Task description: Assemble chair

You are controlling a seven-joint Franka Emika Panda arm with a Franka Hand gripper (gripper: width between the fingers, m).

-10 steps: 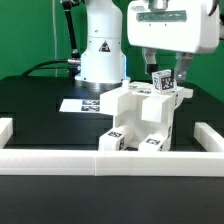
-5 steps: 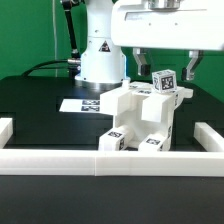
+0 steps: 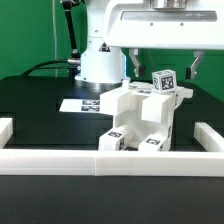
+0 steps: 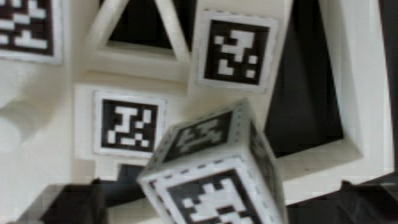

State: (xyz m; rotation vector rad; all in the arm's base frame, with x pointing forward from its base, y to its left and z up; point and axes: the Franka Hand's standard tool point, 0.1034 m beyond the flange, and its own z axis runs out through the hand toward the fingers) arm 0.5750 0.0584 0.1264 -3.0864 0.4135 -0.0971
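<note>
Exterior view: gripper (image 3: pixel 162 71) hangs over the chair (image 3: pixel 135 105), jaws set wide apart and holding nothing. Both fingers (image 3: pixel 131 64) point down, with a clear gap on each side to the tagged post (image 3: pixel 163 82) standing between them; no contact is visible. The post's top sits about level with the fingertips. The post rises from the upper part of the chair, directly under the gripper. The rest of the chair, a stepped white block with small tags on its lower faces, lies below the gripper and spreads toward the exterior view's left of it. It rests on the black table (image 3: pixel 30 100). Rail (image 3: pixel 60 160) runs across the front, well below the gripper; whether it touches the chair's lowest step or lies just beside it cannot be told. Marker board (image 3: pixel 80 104) lies flat on the table, below the gripper and to the exterior view's left of it, behind the chair. Arm base (image 3: pixel 100 50) stands further back on the same side.

Wrist view: post (image 4: pixel 210 170) fills the near field straight under the gripper, tags on three faces. Beyond it lie chair (image 4: pixel 45 100) surfaces carrying three more tags. Dark shapes flank the post; too blurred to confirm as fingers
</note>
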